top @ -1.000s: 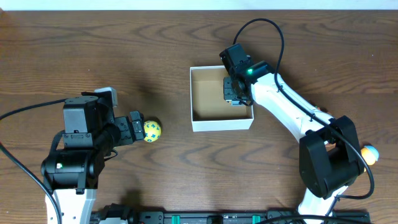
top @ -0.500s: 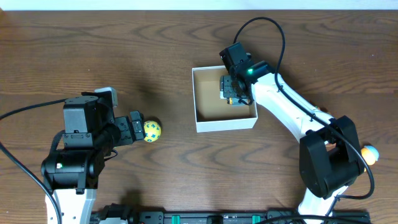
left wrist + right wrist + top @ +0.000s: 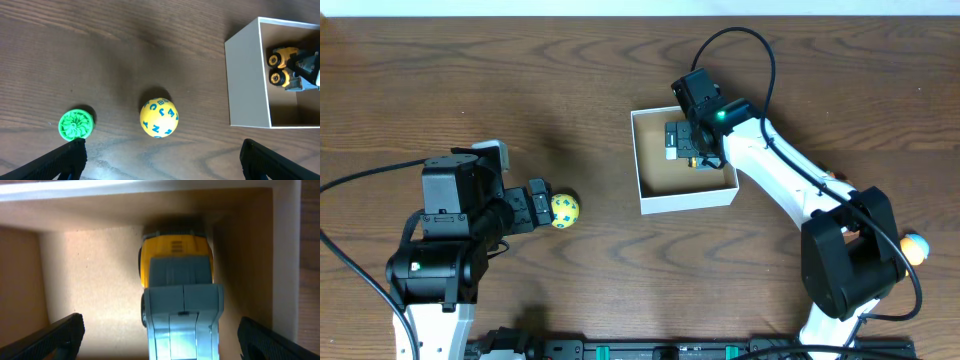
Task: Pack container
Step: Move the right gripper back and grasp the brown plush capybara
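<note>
Black and spread wide, the right tool [image 3: 160,325] grips nothing. The yellow-and-grey truck [image 3: 176,255] lies between its tips, long axis straight ahead, nose at the container's [image 3: 690,201] far wall. The left tool [image 3: 161,146], spread too, faces the yellow ball [image 3: 159,118] on the table [image 3: 620,60]. It's the nearer arm, with the container off right.

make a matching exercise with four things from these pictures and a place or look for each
Things:
1. yellow ball
2. green disc
3. toy truck
4. orange ball

Place or look:
a. at the far right of the overhead view
b. inside the container
c. shows only in the left wrist view
d. printed with blue letters

Pairs: 1-d, 2-c, 3-b, 4-a
</note>
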### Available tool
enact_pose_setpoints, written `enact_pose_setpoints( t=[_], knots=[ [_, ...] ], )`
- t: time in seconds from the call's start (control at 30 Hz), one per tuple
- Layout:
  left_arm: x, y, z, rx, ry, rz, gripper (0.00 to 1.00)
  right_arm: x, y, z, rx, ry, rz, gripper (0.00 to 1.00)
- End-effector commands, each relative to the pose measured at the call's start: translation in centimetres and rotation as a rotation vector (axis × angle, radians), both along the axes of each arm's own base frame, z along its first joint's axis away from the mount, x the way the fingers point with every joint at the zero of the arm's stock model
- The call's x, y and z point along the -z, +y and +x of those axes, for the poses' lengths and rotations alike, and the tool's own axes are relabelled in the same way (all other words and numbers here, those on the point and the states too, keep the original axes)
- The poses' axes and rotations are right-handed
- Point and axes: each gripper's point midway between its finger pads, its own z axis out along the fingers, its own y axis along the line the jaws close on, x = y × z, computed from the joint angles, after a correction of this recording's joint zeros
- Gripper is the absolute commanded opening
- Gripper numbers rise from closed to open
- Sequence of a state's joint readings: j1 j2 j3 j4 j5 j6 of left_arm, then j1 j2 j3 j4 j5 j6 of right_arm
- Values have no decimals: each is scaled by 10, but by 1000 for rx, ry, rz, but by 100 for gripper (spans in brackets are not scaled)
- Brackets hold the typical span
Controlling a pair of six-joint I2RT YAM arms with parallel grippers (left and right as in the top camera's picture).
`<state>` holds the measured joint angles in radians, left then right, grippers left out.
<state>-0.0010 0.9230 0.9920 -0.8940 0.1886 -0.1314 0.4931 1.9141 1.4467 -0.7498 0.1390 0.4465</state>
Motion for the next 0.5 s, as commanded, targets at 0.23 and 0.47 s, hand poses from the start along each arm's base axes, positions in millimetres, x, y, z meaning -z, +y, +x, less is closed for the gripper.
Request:
enact_pose_setpoints(
  t=[0.23,0.47],
  knots=[
    [-8,0,1,-3,-18,-11,98,-159,-91,-4,146,-294,16,99],
    [-8,0,1,-3,-18,-11,98,-166,-227,-65,444,-144,-80,99]
  ],
)
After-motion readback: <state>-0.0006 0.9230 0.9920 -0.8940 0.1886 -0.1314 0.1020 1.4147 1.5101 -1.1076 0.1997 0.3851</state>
